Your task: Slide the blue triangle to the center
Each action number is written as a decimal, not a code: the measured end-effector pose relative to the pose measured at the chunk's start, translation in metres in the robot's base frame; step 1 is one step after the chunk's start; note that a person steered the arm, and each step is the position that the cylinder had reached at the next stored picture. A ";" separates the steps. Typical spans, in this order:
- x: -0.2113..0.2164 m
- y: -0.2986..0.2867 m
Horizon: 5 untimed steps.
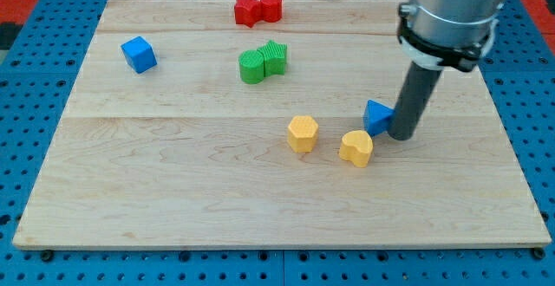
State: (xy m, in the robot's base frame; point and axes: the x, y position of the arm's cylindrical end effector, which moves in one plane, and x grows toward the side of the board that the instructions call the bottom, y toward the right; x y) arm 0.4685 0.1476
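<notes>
The blue triangle (376,116) lies on the wooden board (173,191), right of the middle. My tip (401,135) touches the triangle's right side, so the rod stands just to its right. A yellow heart-shaped block (355,147) sits just below and left of the triangle. A yellow hexagon block (303,133) lies further left, near the board's middle.
A blue cube (139,55) sits at the upper left. Two green blocks (263,61) touch each other above the middle. Two red blocks (258,9) touch each other at the top edge. A blue pegboard (35,104) surrounds the board.
</notes>
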 end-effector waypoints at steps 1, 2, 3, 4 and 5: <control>-0.010 -0.008; -0.018 -0.055; -0.036 -0.086; -0.050 -0.088; -0.069 -0.064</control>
